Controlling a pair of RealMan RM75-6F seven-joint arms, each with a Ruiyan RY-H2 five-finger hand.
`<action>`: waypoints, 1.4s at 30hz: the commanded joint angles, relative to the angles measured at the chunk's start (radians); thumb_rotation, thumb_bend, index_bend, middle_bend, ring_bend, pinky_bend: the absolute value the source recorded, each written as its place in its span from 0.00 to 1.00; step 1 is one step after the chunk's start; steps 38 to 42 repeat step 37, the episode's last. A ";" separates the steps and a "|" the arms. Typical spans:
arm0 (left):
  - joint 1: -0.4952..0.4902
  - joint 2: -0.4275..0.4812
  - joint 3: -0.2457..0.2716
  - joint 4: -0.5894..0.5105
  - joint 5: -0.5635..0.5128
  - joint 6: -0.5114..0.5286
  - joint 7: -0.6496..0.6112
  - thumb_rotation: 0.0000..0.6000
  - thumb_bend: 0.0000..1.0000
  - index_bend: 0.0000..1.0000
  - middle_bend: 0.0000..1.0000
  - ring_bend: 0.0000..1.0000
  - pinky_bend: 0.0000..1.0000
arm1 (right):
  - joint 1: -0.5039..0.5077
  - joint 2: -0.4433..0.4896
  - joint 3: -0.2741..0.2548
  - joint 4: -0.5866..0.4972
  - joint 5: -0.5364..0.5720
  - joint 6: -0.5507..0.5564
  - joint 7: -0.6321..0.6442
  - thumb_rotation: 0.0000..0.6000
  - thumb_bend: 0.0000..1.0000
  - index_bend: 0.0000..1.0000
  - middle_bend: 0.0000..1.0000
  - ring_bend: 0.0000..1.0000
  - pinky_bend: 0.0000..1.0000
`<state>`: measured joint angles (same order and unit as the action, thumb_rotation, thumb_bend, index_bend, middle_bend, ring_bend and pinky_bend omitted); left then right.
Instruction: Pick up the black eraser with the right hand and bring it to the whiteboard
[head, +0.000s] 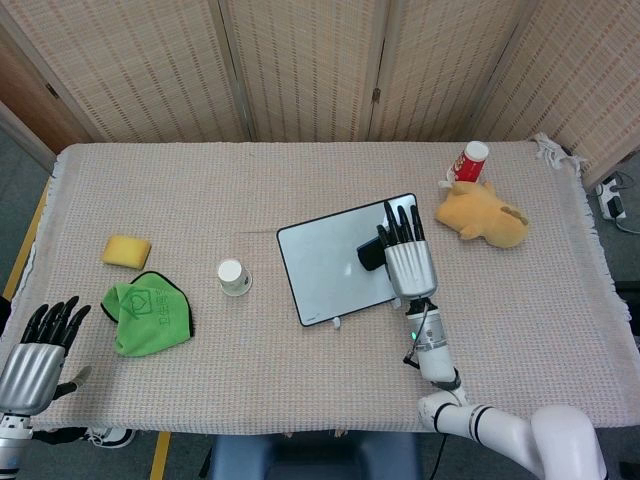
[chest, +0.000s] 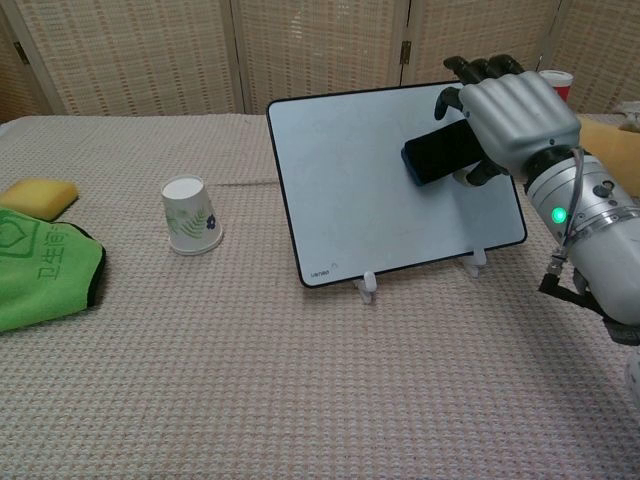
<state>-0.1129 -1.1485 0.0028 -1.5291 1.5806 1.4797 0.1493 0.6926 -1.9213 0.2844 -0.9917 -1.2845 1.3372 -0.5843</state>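
Note:
The whiteboard (head: 325, 258) (chest: 350, 180) stands tilted on small white feet in the middle of the table. My right hand (head: 406, 262) (chest: 512, 115) grips the black eraser (head: 369, 254) (chest: 438, 153) and holds it against the right part of the board's face. The fingers stand clear of the eraser's top, so most of it shows. My left hand (head: 40, 350) hangs open off the table's near left corner, holding nothing; the chest view does not show it.
A paper cup (head: 233, 276) (chest: 190, 215) stands upside down left of the board. A green cloth (head: 148, 315) (chest: 40, 270) and a yellow sponge (head: 126, 250) (chest: 38, 196) lie at the left. A yellow plush toy (head: 483, 215) and a red-white cup (head: 468, 160) sit at the back right.

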 joint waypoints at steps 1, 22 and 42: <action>0.000 -0.001 0.000 -0.003 -0.002 -0.001 0.008 1.00 0.26 0.00 0.00 0.00 0.00 | -0.004 0.010 0.000 -0.013 0.001 -0.004 0.001 1.00 0.25 0.06 0.00 0.03 0.00; 0.005 -0.018 -0.008 -0.035 -0.006 0.016 0.051 1.00 0.26 0.00 0.00 0.00 0.00 | -0.430 0.617 -0.397 -0.733 -0.191 0.217 0.109 1.00 0.25 0.00 0.00 0.00 0.00; 0.002 -0.045 -0.006 -0.040 -0.005 0.010 0.112 1.00 0.26 0.00 0.00 0.00 0.00 | -0.581 0.747 -0.488 -0.661 -0.303 0.275 0.306 1.00 0.25 0.00 0.00 0.00 0.00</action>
